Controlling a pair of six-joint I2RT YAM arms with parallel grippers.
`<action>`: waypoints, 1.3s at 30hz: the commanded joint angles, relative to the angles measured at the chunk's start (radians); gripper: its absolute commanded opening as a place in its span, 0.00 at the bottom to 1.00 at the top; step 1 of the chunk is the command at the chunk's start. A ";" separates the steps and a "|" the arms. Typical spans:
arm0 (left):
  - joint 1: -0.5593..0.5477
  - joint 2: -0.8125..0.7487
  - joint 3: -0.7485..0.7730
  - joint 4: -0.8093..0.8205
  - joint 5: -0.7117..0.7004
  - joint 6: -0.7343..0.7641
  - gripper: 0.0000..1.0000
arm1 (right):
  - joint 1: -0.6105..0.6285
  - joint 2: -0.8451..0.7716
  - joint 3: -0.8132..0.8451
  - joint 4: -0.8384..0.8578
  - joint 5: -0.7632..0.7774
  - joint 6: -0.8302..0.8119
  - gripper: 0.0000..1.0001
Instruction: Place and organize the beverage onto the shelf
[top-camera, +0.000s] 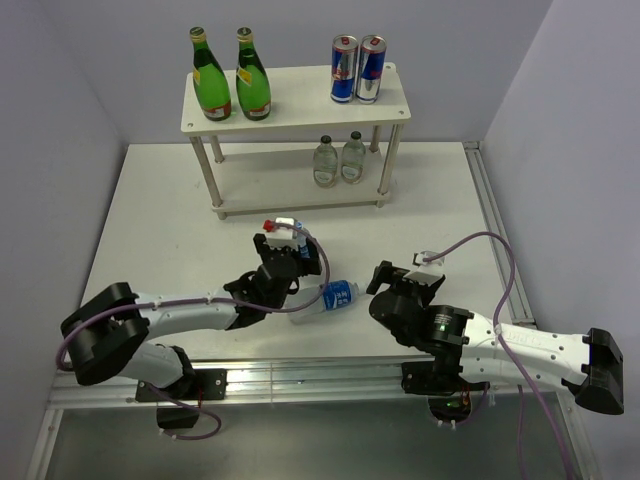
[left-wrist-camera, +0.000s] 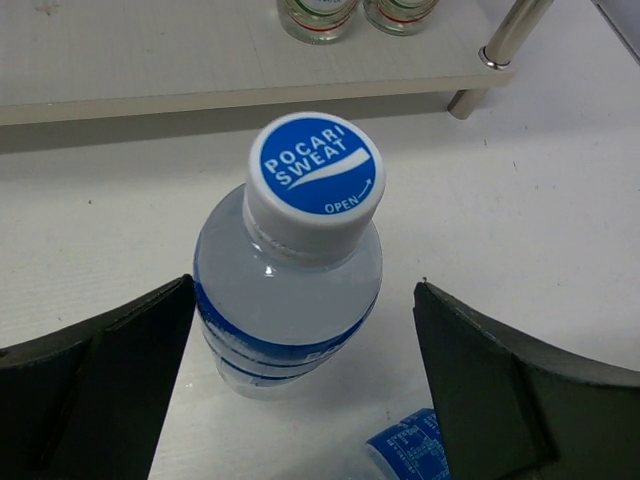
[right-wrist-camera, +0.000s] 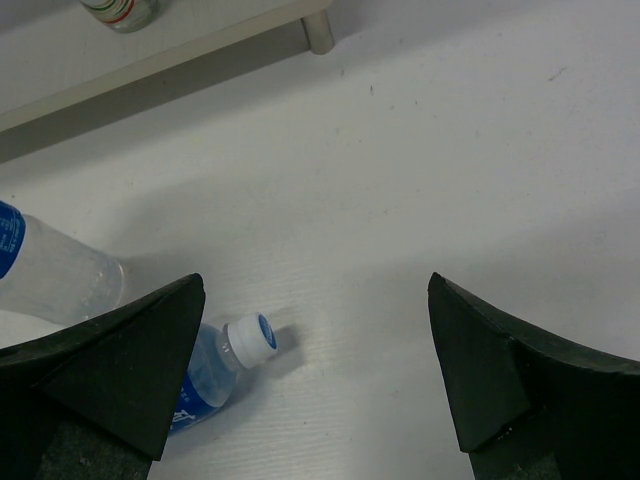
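Middle of the white bench (top-camera: 150, 230), below the cream-white two-tier shelf (top-camera: 300, 100), a clear plastic blue-labelled bottle (left-wrist-camera: 315, 180) stands upright between the left fingers (left-wrist-camera: 100, 390), which are spread wide and not touching it. Its twin (top-camera: 328, 297) lies on its side just in front of it, well away from the bench edges. The right fingers (right-wrist-camera: 110, 370) are spread too, holding nothing. Two green glass bottles (top-camera: 211, 85) and two blue-and-silver cans (top-camera: 344, 70) stand at opposite ends of the top board. Two clear pale bottles (top-camera: 325, 162) stand lower right, with open board to their left.
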 joint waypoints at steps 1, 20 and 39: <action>-0.001 0.065 -0.001 0.147 -0.011 0.021 0.96 | 0.004 0.000 0.013 0.026 0.027 0.002 1.00; 0.148 0.167 0.105 0.143 -0.085 0.069 0.00 | 0.004 0.016 0.016 0.032 0.027 -0.003 1.00; 0.484 0.107 0.365 0.069 0.061 0.250 0.00 | 0.004 0.051 0.027 0.040 0.025 -0.012 1.00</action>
